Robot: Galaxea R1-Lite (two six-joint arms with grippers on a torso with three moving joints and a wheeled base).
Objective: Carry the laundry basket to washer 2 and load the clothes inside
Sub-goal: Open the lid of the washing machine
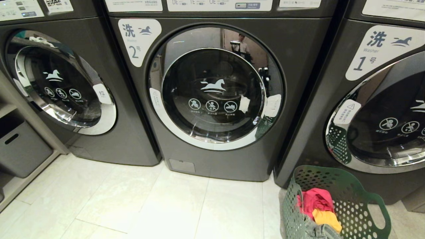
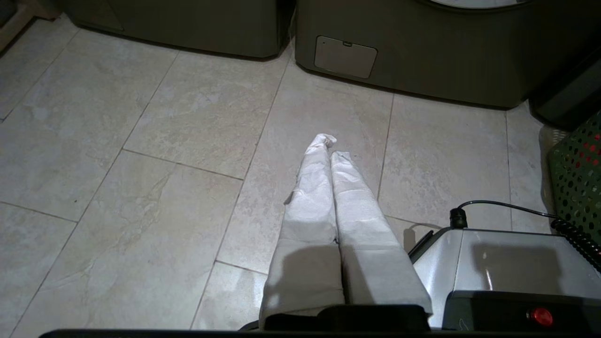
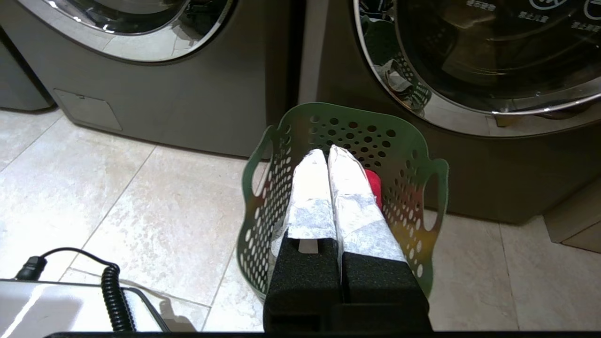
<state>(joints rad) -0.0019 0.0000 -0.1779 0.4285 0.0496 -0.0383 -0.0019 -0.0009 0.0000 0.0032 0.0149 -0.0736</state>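
Green plastic basket is sitting on the floor tiles, off to the right, right in front of washer 1 rather than washer 2. There's a pink piece, a yellow one and something grey denim-ish inside it. Washer 2 is dead centre in the head view and its door looks shut, so nothing has gone in yet.

Neither arm shows in the head view. From the wrist cams: left pincer hangs over bare floor in front of washer 2, fingers pressed together, holding nothing. Right pincer is still short of the basket, also closed with nothing in it, pointing roughly at the far wall of the basket.

So my read is the carrying part is still to come (basket is in front of washer 1, just one machine over), and we're still moving up to the basket. Once the basket is at washer 2, the next move probably has to be the door: something needs to catch that white pull tab on the right edge of the door and swing it open. After that the right pincer has to spread its fingers and drop into the basket for the pink piece on top. Loose fabric, so it'll likely snag or drag a second item up with it.
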